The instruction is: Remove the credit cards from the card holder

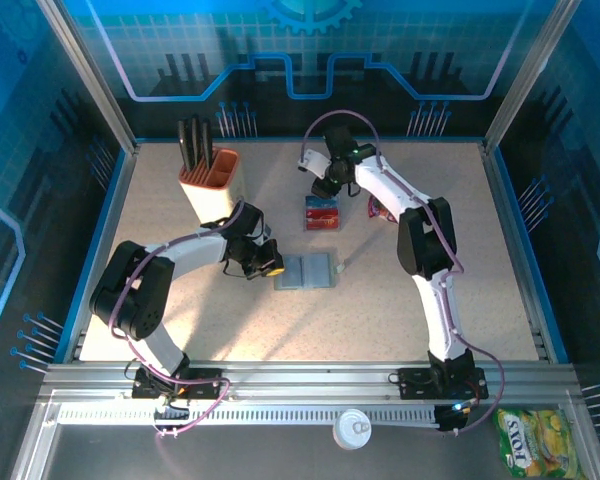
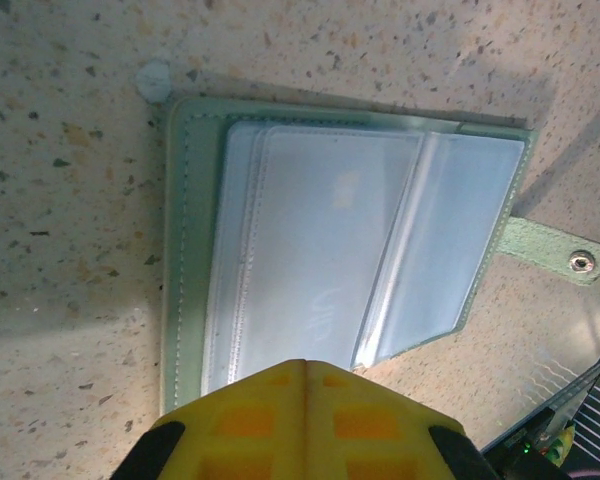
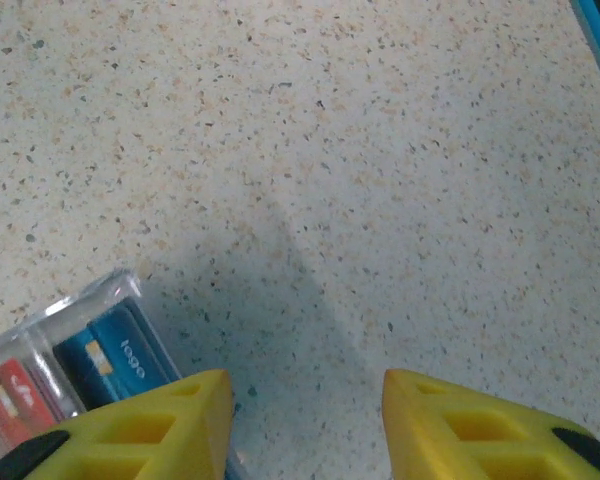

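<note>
The card holder [image 1: 307, 272] lies open and flat mid-table, grey-green with two bluish clear panels [image 2: 330, 250] and a snap tab [image 2: 555, 255]. My left gripper [image 1: 268, 268] is shut, its yellow tips [image 2: 306, 364] meeting over the holder's near edge with nothing visibly between them. The credit cards [image 1: 322, 213], a small red and blue stack, lie on the table beyond the holder. In the right wrist view the blue and red cards [image 3: 70, 365] sit at lower left under a clear cover. My right gripper [image 1: 326, 188] hangs at their far end, open [image 3: 305, 385], with only bare table between the fingers.
An orange-and-cream cup with black pens [image 1: 212, 185] stands at the back left. A pink pouch [image 1: 382, 210] lies right of the cards, beside the right arm. A yellow snack bag [image 1: 537, 445] and a white round lid [image 1: 352, 428] sit off the table at the front.
</note>
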